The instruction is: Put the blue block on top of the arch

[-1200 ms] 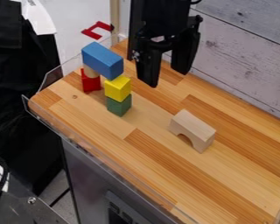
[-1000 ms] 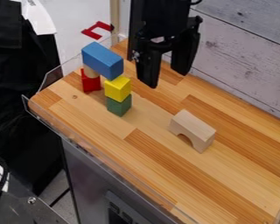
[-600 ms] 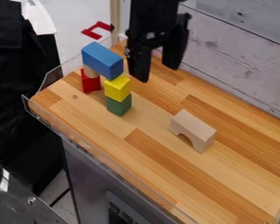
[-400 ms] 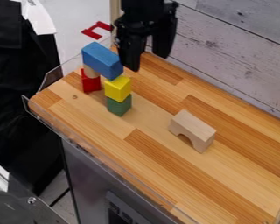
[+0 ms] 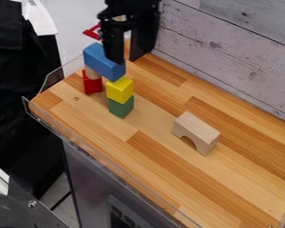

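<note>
While 1 gripper hangs approx. 12 o'clock, its 2 fingers wide apart, 1 blue blk sits at 11 on 1 yellow blk & 1 tan cyl.; 1 arch at 4.

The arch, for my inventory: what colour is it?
The arch is pale beige, best seen in the camera view.

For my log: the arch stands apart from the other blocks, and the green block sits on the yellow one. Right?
Not quite: the camera view shows the yellow block sitting on the green one; the arch does stand apart.
</note>
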### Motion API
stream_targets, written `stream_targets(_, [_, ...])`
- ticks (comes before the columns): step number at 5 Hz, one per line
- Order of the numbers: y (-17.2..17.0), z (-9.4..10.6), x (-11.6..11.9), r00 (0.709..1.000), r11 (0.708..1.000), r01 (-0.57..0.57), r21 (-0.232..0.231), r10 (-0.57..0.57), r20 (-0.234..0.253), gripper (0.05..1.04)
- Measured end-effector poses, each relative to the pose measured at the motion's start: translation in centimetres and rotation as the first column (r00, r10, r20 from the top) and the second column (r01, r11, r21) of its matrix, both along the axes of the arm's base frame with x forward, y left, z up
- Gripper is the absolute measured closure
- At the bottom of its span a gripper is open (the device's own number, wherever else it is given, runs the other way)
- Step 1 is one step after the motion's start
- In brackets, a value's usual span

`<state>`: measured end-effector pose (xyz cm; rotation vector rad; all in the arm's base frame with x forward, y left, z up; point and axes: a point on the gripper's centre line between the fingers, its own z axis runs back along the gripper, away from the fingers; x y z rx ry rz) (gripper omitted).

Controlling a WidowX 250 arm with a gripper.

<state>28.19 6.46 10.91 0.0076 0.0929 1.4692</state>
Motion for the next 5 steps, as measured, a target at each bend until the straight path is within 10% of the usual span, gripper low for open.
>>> stream_targets(5, [4.1,-3.4,0.3,0.993,0.991,-0.114,-0.071,0.113,-0.022,0.085])
